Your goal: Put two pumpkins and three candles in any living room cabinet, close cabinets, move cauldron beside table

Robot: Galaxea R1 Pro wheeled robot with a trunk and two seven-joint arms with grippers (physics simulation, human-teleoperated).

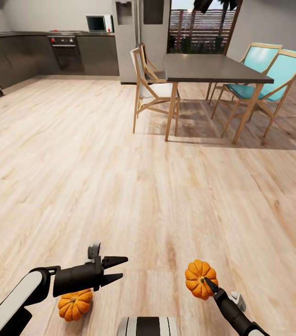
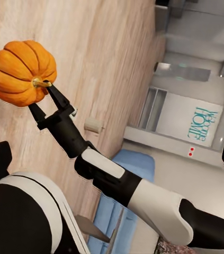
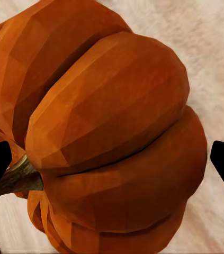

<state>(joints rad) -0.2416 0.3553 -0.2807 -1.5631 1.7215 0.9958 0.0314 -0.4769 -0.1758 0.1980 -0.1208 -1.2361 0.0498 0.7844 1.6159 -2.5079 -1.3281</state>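
The right hand [image 1: 207,283] grips a pumpkin [image 1: 199,278]; the left wrist view shows a finger beside its stem [image 2: 39,82]. The left hand [image 1: 120,269] gapes above another pumpkin [image 1: 74,304].

You've got bright, even daylight here — soft shadows pool under the table [image 1: 215,70] and chairs [image 1: 260,79] on the floor [image 1: 120,177]. Everything's sharp, no glare — straight edges lean outward toward the head view's corners.

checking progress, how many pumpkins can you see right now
2. One pumpkin is held in the right gripper. The other pumpkin sits on the floor under the left arm, partly hidden by it.
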